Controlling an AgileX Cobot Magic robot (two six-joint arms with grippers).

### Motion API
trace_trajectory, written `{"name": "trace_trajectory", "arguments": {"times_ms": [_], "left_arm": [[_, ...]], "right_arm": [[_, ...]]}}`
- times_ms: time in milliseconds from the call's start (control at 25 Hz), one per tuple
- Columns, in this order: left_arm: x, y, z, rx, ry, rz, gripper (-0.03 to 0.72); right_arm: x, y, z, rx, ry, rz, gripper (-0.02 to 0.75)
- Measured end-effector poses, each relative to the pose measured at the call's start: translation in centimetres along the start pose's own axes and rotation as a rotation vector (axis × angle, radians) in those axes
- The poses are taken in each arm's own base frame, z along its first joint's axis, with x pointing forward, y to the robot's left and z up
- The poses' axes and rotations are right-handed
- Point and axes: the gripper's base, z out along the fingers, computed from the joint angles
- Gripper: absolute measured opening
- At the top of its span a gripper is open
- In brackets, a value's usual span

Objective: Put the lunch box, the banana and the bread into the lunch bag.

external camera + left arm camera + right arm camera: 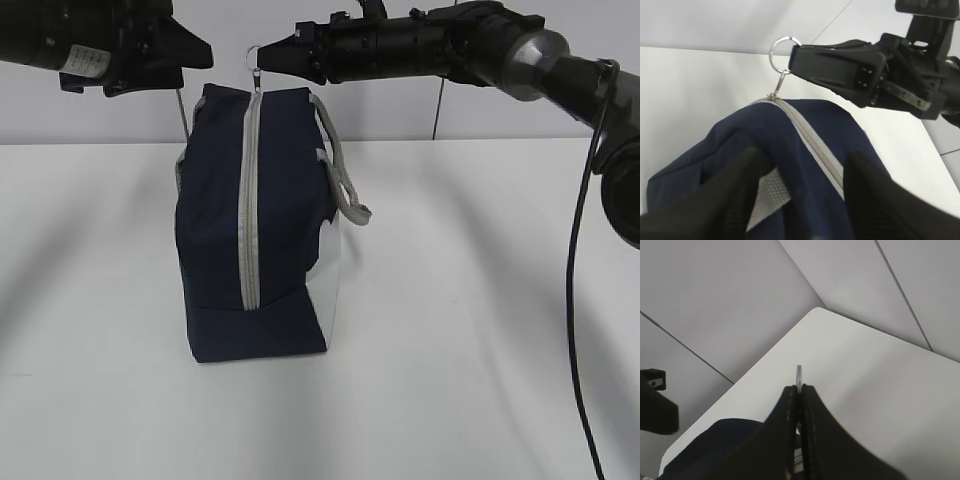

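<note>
The navy lunch bag (pixel 270 230) stands on end on the white table, its grey zipper (pixel 250 200) running shut up to the top. My right gripper (pixel 268 58) is shut on the metal ring pull (pixel 255 55) above the bag, and the ring (pixel 799 375) pokes out past the pinched fingertips (pixel 790 395). My left gripper (pixel 205 50) hovers open at the bag's top left corner. Its fingers (pixel 735 190) are still above and to the left of the bag's upper end (pixel 810 150). The lunch box, the banana and the bread are out of view.
A grey strap handle (pixel 340 180) hangs off the bag's right side. The white table (pixel 480 330) spreads around the bag, with a panelled wall behind. A black cable (pixel 575 300) hangs down at the right by the right arm.
</note>
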Motion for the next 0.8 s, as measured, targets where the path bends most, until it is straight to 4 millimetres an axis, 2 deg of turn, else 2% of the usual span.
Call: {"name": "trace_trajectory", "arguments": {"times_ms": [200, 440, 800], "left_arm": [[-0.3, 0.8, 1.4, -0.019, 0.001, 0.002, 0.391], [0.5, 1.9, 2.6, -0.032, 0.033, -0.024, 0.383], [0.6, 1.2, 3.3, -0.040, 0.020, -0.013, 0.366]], "right_arm": [[0.0, 0.0, 0.0, 0.000, 0.000, 0.000, -0.016], [0.0, 0.0, 0.0, 0.001, 0.001, -0.001, -0.016], [0.0, 0.0, 0.0, 0.001, 0.002, -0.001, -0.016]]}}
